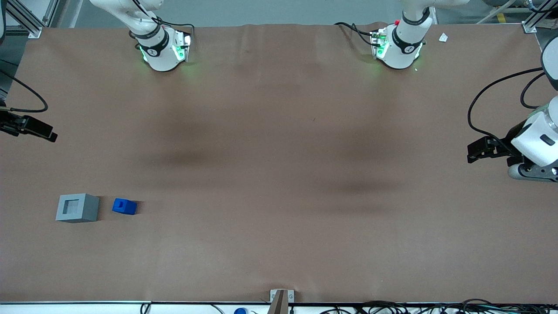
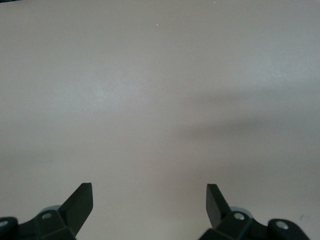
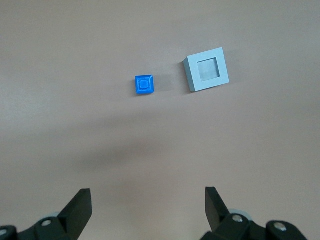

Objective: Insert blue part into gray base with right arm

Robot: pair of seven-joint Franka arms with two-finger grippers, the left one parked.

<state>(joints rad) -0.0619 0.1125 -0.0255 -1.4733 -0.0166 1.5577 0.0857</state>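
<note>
Blue part (image 1: 124, 206) lies on the table (image 1: 279, 174) just beside the gray base (image 1: 77, 208), not touching. Gripper (image 3: 148, 202) hovers above both, fingers spread wide, empty.

A robotics laboratory is indicated. A brown-covered table (image 1: 279, 174) is flanked by aluminium framing (image 1: 26, 19), and two white arm bases (image 1: 163, 50) lit green are mounted on it. Cables (image 1: 392, 307) are bundled along the table's near edge.

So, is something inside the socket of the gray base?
No. The gray base shows only its bare recess. The blue part sits beside it on the table. The gripper, fingers open, hangs high above.
</note>
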